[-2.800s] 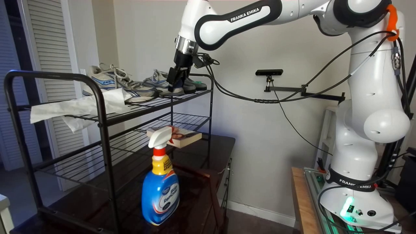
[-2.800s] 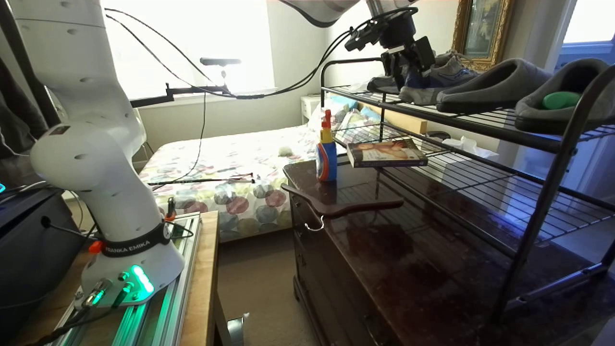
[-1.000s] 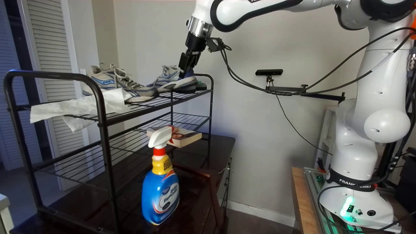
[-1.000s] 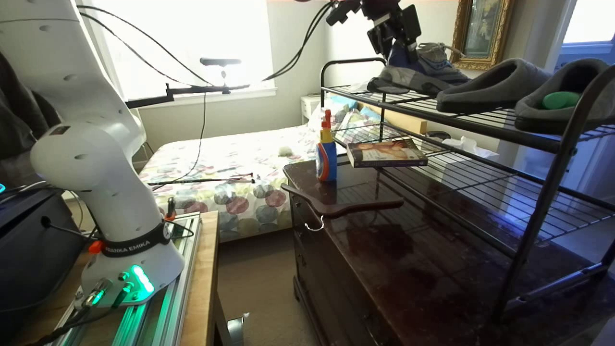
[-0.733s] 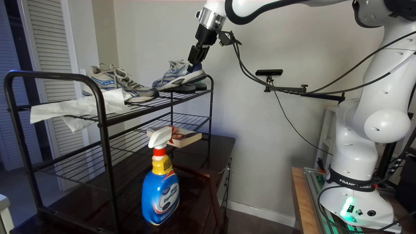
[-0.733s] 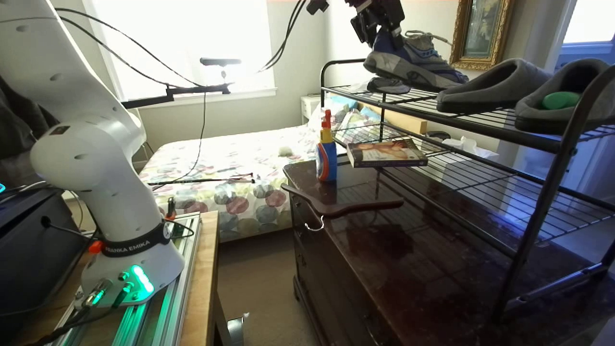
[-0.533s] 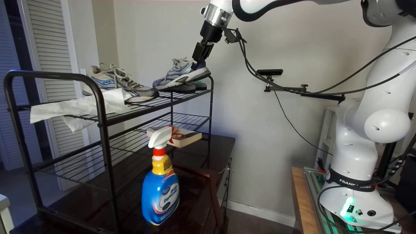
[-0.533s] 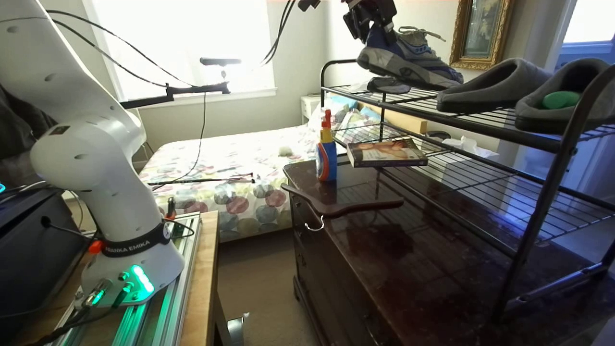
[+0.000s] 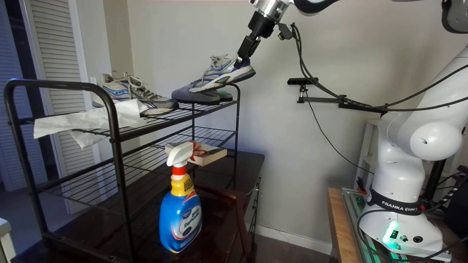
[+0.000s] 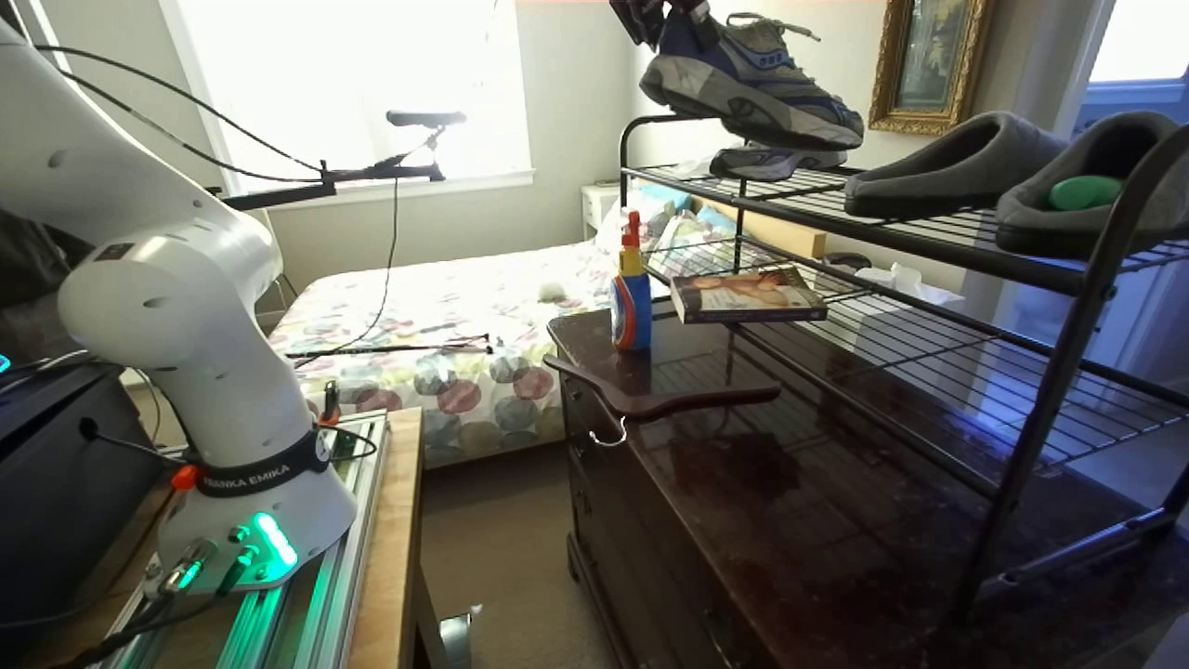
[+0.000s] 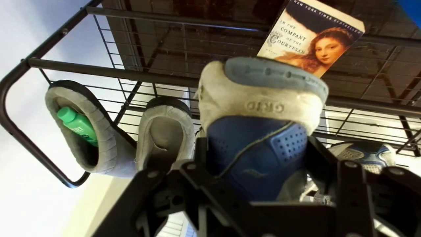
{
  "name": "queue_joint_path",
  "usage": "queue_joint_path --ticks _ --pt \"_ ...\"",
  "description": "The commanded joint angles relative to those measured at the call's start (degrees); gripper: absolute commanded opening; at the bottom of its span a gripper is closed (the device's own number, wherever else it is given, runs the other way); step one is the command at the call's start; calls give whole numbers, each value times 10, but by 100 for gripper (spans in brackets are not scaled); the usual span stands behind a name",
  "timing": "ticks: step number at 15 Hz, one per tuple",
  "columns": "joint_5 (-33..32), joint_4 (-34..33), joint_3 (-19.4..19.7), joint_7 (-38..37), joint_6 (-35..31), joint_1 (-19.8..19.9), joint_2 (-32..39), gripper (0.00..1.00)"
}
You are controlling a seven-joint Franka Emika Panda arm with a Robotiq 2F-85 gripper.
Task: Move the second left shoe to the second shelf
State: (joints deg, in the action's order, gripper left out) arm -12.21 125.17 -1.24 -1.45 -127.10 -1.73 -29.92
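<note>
The grey, white and blue sneaker [image 9: 223,76] hangs above the top tier, heel up and toe sloping down. My gripper [image 9: 239,62] is shut on its heel; in the wrist view the blue heel [image 11: 250,154] fills the space between the fingers [image 11: 201,144]. Its laces and most of its upper are hidden there, but show in both exterior views. In an exterior view a gap separates the held shoe [image 10: 743,93] from the top tier. The second shelf [image 10: 929,372] is the black wire tier below, with a paperback on its near edge.
On the top tier [image 10: 985,237] stand another sneaker [image 9: 135,95], a white sheet [image 9: 120,115] and two grey slippers [image 10: 957,167], one holding a green bottle [image 10: 1085,193]. The paperback [image 10: 748,297] juts past the second shelf's edge. A spray bottle [image 9: 181,215] and wooden hanger [image 10: 669,400] are on the dark dresser.
The sneaker, on the top tier earlier with the gripper at its heel, has been lifted and tilted heel-up. Gripper and shoe have moved up and back toward the robot's base, uncovering the slipper behind.
</note>
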Motion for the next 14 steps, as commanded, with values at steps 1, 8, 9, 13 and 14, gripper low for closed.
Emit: queue_joint_path --ticks 1,8,9,13,14 --pt "30 57 20 40 28 -2 -98 48" --pt "37 76 48 85 194 4 -160 48" --pt "36 76 50 92 214 3 -161 48" --pt "30 78 54 108 260 2 -153 48" --pt "25 87 53 104 248 4 -152 48"
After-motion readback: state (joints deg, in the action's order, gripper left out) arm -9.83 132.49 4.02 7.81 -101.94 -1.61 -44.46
